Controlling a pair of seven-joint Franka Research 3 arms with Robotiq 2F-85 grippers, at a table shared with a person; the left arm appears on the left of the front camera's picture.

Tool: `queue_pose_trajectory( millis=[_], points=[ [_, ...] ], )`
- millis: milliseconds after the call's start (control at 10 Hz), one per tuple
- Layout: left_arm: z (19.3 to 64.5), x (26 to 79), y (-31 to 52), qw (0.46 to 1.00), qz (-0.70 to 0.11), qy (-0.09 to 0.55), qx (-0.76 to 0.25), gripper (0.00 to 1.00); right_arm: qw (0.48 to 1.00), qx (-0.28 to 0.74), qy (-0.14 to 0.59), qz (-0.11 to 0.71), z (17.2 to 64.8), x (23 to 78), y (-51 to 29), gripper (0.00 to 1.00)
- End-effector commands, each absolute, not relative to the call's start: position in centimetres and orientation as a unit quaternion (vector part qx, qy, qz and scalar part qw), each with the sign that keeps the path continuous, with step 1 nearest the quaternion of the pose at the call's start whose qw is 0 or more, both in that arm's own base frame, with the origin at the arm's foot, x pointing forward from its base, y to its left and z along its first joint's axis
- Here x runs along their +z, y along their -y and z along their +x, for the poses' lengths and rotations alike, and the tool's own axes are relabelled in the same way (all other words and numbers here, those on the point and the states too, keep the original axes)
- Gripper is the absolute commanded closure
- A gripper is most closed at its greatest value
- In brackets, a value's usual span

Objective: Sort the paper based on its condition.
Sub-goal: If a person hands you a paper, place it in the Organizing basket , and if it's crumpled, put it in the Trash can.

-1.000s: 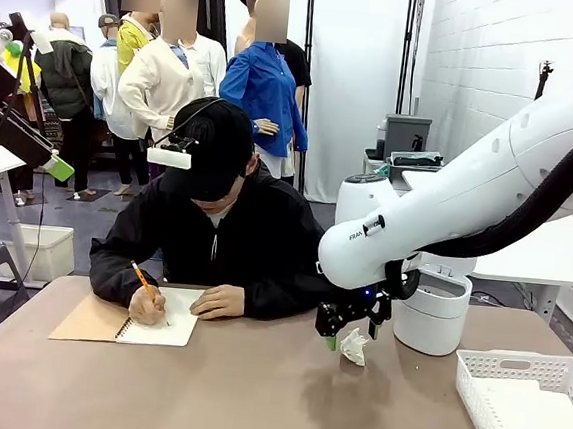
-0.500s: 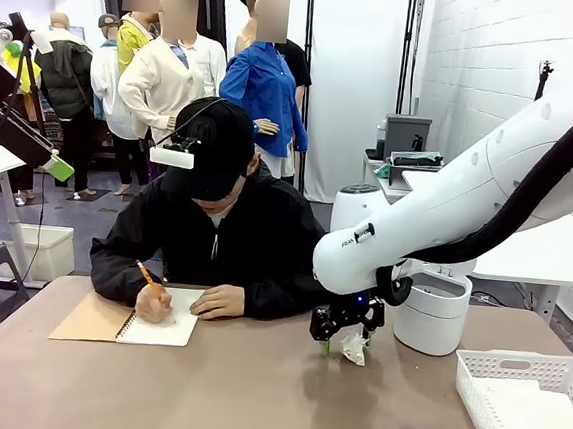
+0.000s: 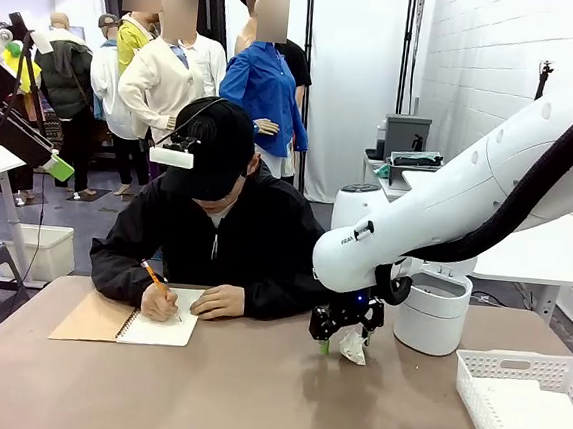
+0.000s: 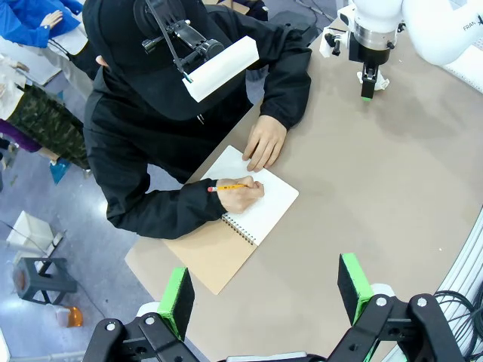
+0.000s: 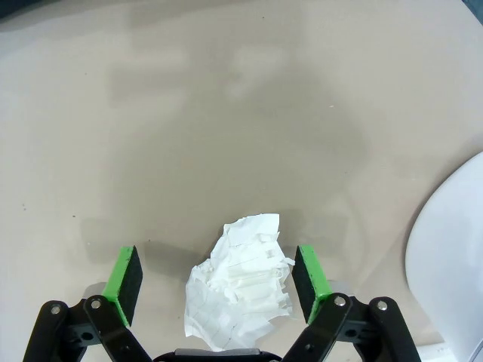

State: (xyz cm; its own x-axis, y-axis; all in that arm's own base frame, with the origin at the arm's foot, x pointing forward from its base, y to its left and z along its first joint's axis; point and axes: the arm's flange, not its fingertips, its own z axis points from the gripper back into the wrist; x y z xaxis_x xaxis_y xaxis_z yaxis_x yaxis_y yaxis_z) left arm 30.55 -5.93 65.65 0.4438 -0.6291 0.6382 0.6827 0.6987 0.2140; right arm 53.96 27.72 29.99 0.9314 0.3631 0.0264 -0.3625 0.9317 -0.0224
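A crumpled lump of white paper (image 5: pixel 240 283) lies on the tan table (image 5: pixel 226 113), right between the two green pads of my right gripper (image 5: pixel 217 273), which is open and straddles it. From the front, that gripper (image 3: pixel 343 340) hangs low over the same lump (image 3: pixel 354 350) at the table's middle right. My left gripper (image 4: pixel 266 290) is open, empty and high above the table. Far below it, a person writes with a pencil on the open page of a spiral notebook (image 4: pixel 260 207).
A white round bin (image 3: pixel 431 313) stands just right of the lump, and its rim (image 5: pixel 453 234) is close to my right fingers. A white slatted basket (image 3: pixel 522 391) sits at the table's near right. The person's hands rest on the notebook (image 3: pixel 161 329).
My right gripper has come down and slightly left, so its open fingers now flank the crumpled paper. The person's pencil hand has shifted a little on the page.
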Motion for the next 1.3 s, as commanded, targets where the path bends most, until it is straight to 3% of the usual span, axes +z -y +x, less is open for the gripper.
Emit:
queue_pose_trajectory(
  millis=[0, 300, 600, 1200],
  points=[
    [30.5, 65.7, 5.9, 0.849, -0.038, 0.359, -0.387, 0.00, 0.982, 0.189, 0.004, -0.012, 53.2, 30.1, -27.6, 0.00],
    [30.5, 65.7, 5.9, 0.849, -0.038, 0.359, -0.387, 0.00, 0.979, 0.201, -0.002, -0.020, 52.9, 30.3, -27.1, 0.00],
    [30.5, 65.7, 5.9, 0.849, -0.038, 0.359, -0.387, 0.00, 0.984, 0.179, 0.003, -0.023, 52.7, 30.4, -26.7, 0.30],
    [30.5, 65.7, 5.9, 0.849, -0.038, 0.359, -0.387, 0.00, 0.982, 0.190, 0.000, -0.017, 53.2, 30.6, -27.3, 0.30]
  ],
)
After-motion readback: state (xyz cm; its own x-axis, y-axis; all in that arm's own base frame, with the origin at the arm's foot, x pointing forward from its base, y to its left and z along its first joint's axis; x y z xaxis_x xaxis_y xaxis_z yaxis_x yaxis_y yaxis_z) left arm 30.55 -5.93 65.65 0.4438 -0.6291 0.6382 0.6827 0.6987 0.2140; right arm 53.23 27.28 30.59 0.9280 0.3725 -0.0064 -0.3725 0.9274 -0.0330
